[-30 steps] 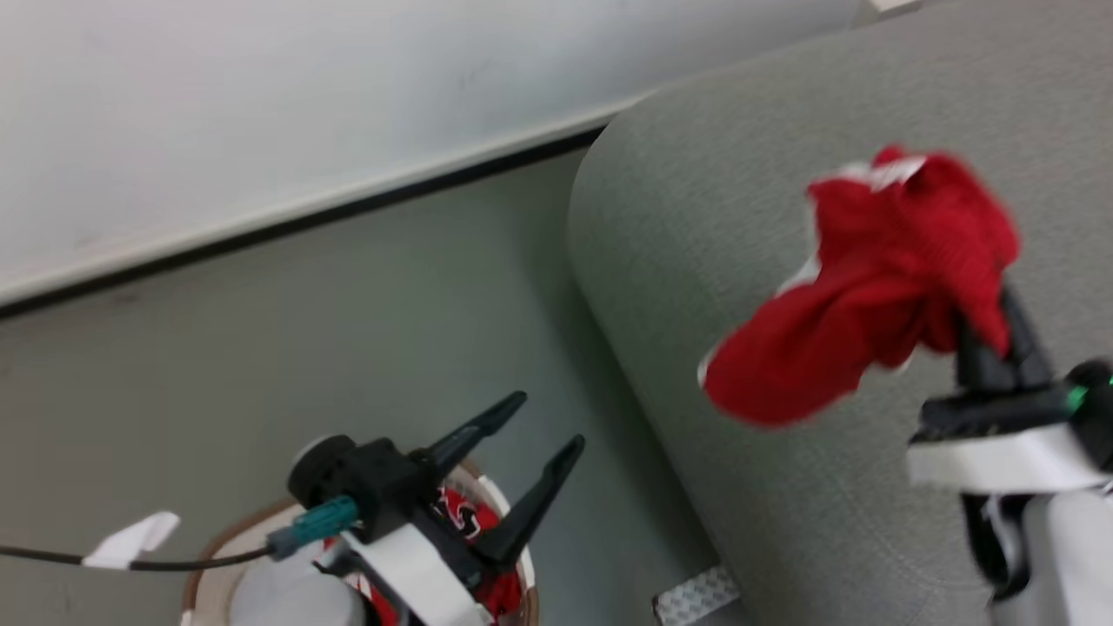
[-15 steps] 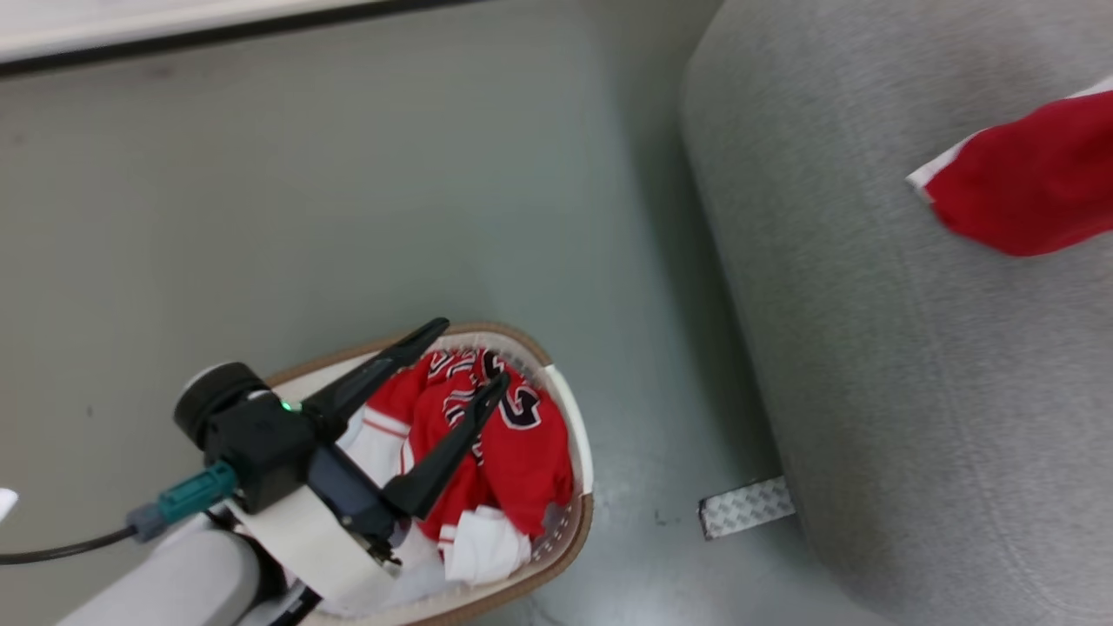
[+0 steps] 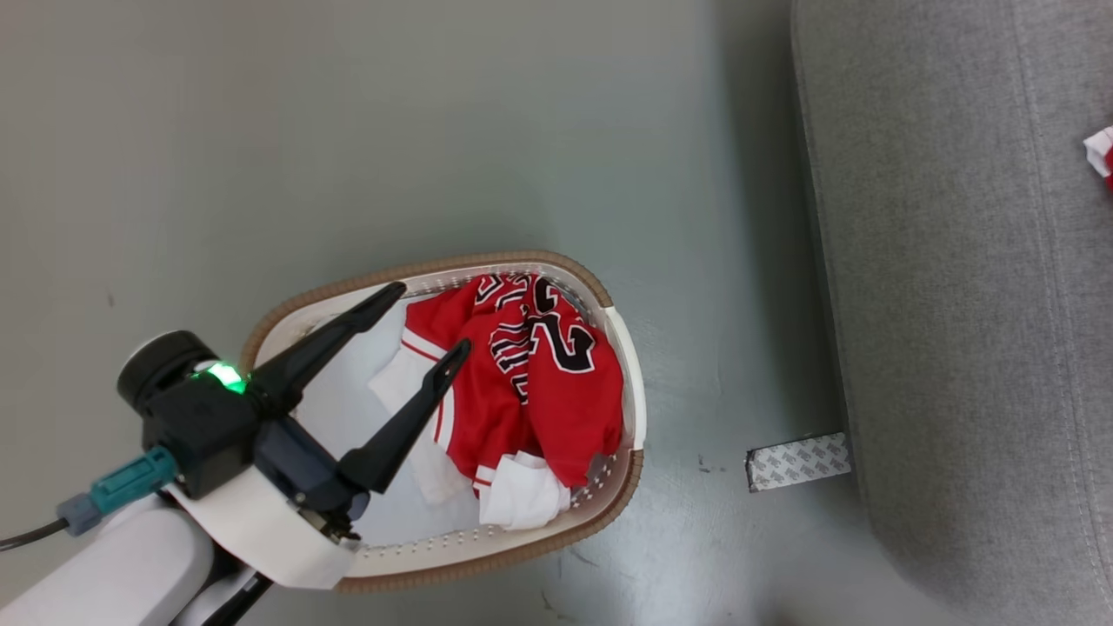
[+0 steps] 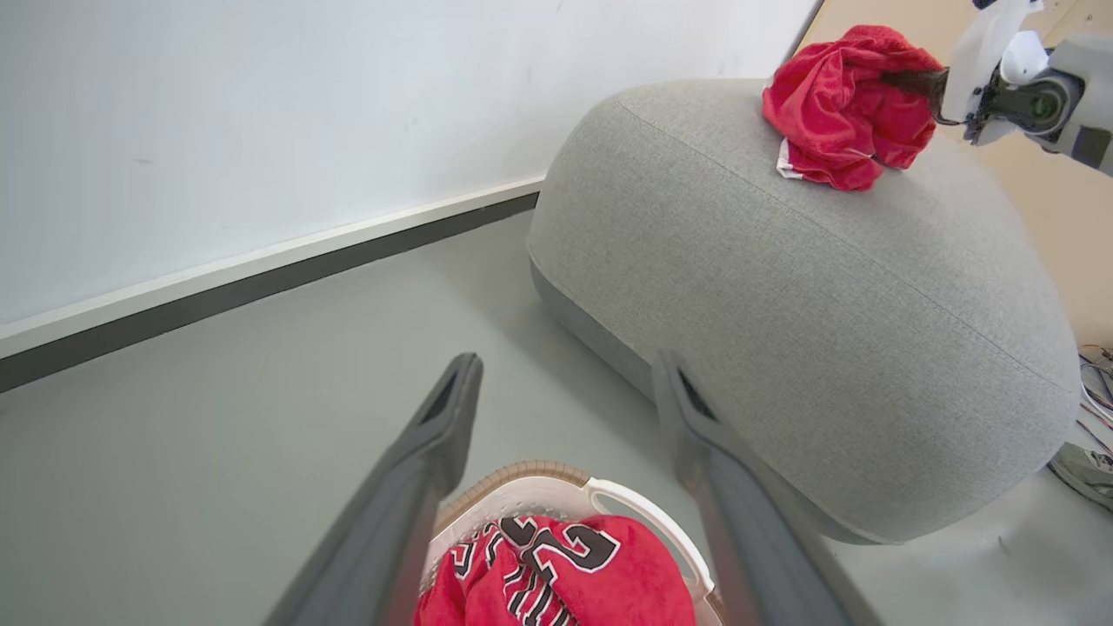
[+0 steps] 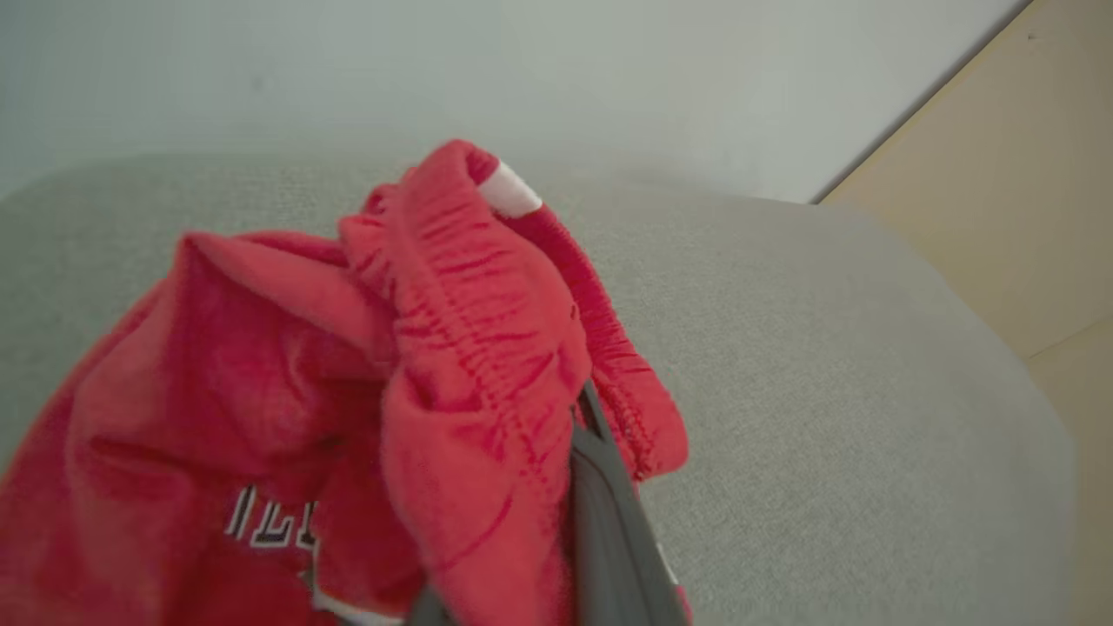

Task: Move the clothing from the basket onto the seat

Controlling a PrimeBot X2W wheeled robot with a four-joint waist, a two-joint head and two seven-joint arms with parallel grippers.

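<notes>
Gaping wide and empty: left claw (image 3: 430, 319), poised over the basket (image 3: 628, 382) at 7 o'clock in the head view. Contents: red jersey (image 3: 556, 391), heaped against the basket's 3 o'clock wall. Right claw (image 4: 913, 83): clamped on a red garment (image 4: 839, 113), seemingly resting atop the seat (image 4: 783, 287), 1 o'clock in the left wrist view. Change: head camera has dipped from seat to basket. Judgement: one garment nearly delivered, jersey next.
</notes>
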